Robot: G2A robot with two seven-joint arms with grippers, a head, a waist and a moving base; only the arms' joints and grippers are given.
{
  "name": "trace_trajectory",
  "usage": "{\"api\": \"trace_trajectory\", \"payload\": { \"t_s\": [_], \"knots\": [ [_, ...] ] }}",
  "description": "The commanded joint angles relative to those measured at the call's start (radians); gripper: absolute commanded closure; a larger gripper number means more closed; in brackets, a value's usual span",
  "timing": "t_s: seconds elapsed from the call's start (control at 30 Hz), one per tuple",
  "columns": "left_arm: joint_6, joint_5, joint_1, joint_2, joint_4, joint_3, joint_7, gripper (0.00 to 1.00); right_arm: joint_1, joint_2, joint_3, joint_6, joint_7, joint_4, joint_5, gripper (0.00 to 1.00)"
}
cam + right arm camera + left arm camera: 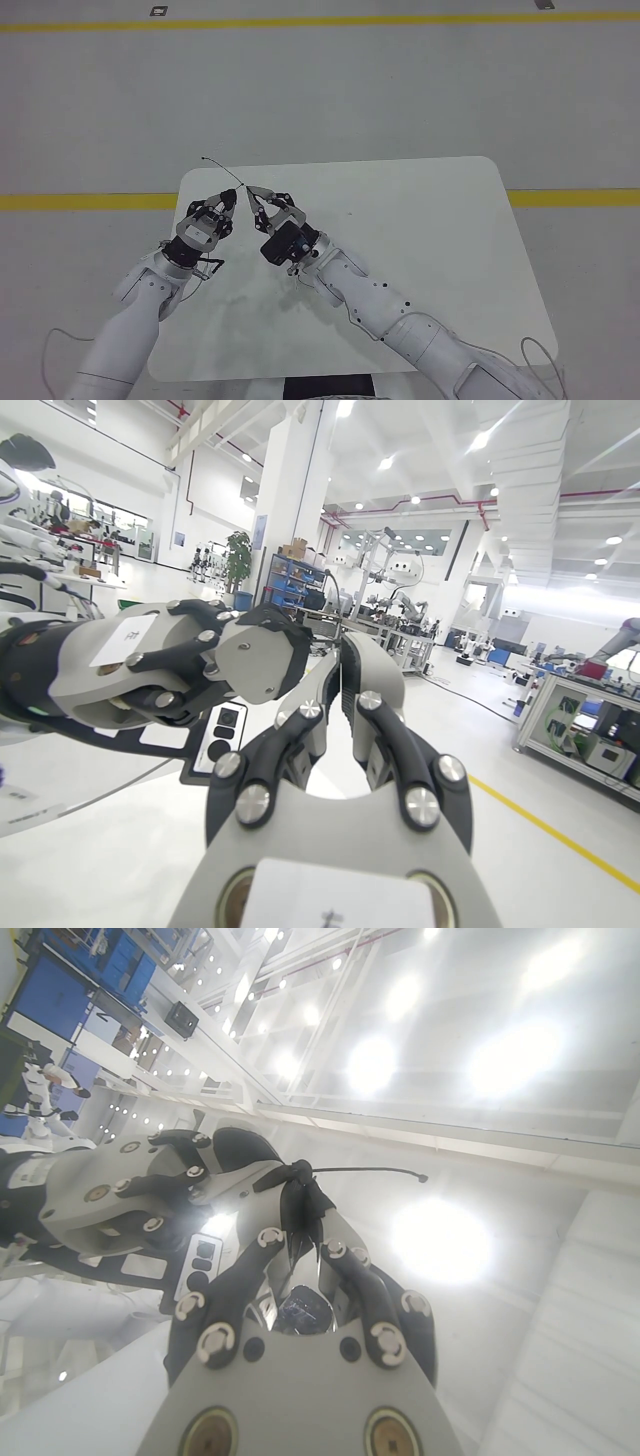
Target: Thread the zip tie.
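Both pinching zip tie [370, 1170] (tail jutting out): left end effector [300, 1185], right end effector [341, 652]

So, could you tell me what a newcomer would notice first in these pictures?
The left pincer and right pincer, both shut, meet tip to tip above the far left corner of the white table. A thin black zip tie juts out from where they meet, held in the left pincer.

Bright, even overhead light lies on the white table [430, 230]. In the left wrist view ceiling lamps [515, 1058] bloom into glare, leaving the zip tie [370, 1170] a dark silhouette; both wrist views bow straight lines near their edges.
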Motion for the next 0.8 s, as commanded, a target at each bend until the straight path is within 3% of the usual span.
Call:
{"api": "trace_trajectory", "payload": {
  "t_s": [0.0,0.77],
  "knots": [
    [0.0,0.0,0.0,0.0,0.0,0.0,0.0,1.0,-0.001,0.001,0.002,0.0,-0.001,0.001,0.0,1.0],
    [0.0,0.0,0.0,0.0,0.0,0.0,0.0,1.0,-0.036,0.033,0.036,0.023,0.016,-0.049,0.0,1.0]
  ]
}}
